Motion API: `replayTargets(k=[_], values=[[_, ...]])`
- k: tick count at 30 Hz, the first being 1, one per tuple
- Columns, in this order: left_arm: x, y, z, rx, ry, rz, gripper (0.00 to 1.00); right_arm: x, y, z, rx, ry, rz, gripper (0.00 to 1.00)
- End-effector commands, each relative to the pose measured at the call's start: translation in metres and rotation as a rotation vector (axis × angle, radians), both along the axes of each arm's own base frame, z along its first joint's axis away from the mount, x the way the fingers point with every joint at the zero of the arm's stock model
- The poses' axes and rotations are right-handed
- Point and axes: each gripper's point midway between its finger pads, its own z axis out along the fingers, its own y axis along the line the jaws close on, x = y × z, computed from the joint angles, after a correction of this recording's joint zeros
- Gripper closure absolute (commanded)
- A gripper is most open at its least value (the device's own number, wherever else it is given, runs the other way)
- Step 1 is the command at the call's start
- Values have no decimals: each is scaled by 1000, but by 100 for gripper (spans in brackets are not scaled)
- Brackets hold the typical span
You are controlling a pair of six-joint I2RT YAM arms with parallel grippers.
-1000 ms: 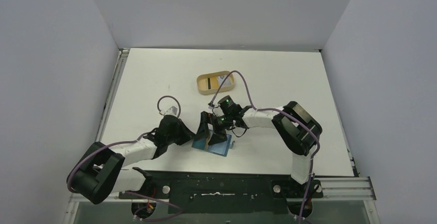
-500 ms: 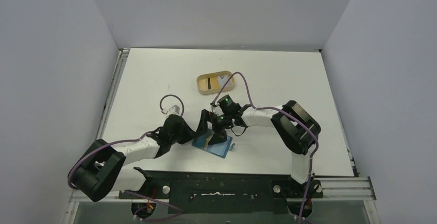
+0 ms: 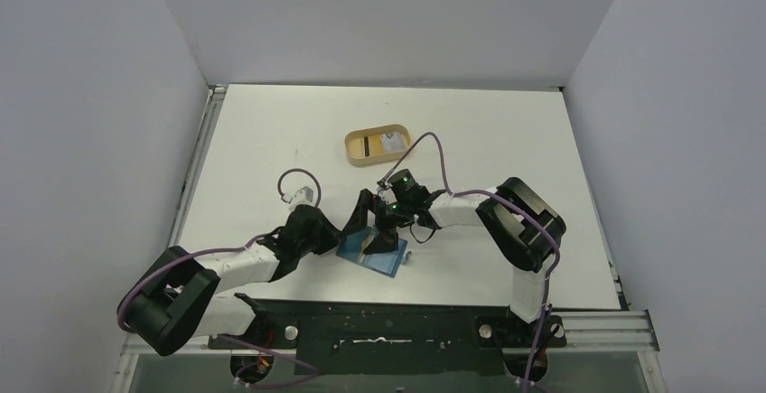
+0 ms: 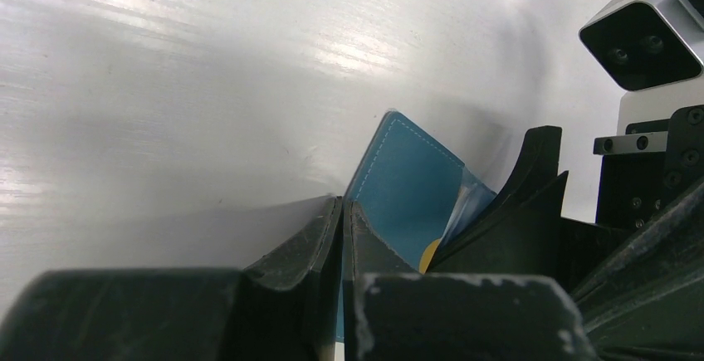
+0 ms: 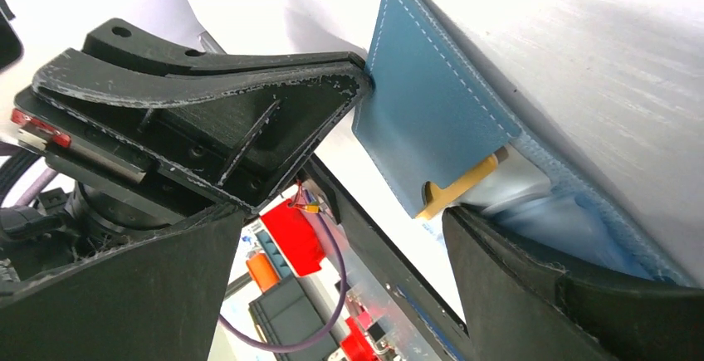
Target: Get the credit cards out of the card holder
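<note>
Left gripper (image 4: 342, 212): jaws together, clamped on the edge of the raised flap of the holder (image 4: 407, 187). The holder lay open on the desk (image 3: 506, 140) near the front edge, between the two grippers, with its flap tilted up. A card (image 5: 498, 177) showed partway out of the inner pocket. Right gripper (image 5: 342, 212): jaws wide apart, straddling the pocket end, gripping nothing. A tray (image 3: 378, 145) stood well behind, holding a pale card.

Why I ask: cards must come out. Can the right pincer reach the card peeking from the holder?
Probably yes: the right pincer is open beside the credit card, and the left pincer holds the card holder open.
</note>
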Motion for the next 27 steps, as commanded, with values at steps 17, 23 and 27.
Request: replayTargets(k=[17,23,27], values=[[-35,18,-28,82,96,-10,100,47,-9,-29,-93,-220,-238,0],[-36,18,-26,66,98,2,100,46,-11,-24,-87,-333,-299,2],[-36,17,-24,50,98,8,100,44,-2,-20,-37,-366,-309,11]])
